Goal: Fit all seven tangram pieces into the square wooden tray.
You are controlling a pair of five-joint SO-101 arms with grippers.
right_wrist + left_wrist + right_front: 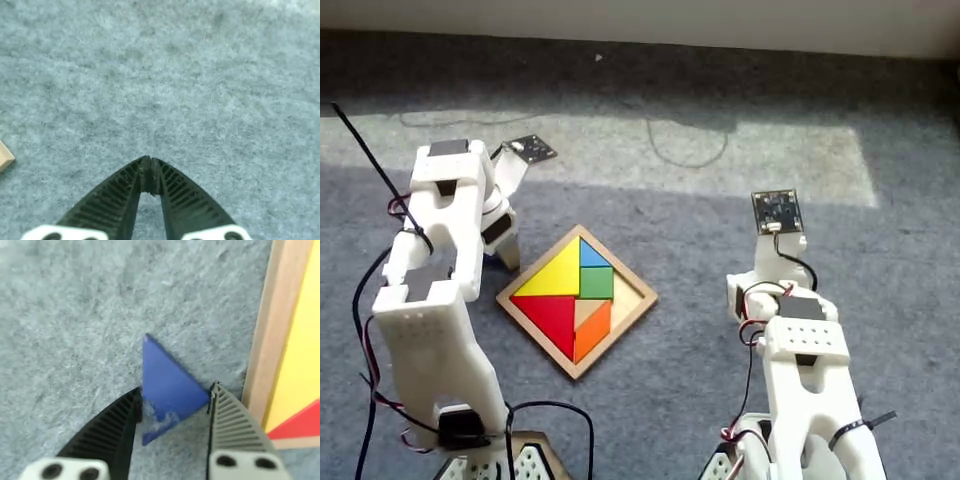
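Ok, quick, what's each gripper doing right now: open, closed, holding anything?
Left gripper: closing on the blue triangle, just beside the wooden tray.
Right gripper: closed, holding nothing.

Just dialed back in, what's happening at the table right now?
The left arm's pincer is closing on a dark blue triangular tangram piece lying on the grey carpet just outside the square wooden tray. Other coloured pieces already sit in the tray. The right arm's pincer is shut over bare carpet.
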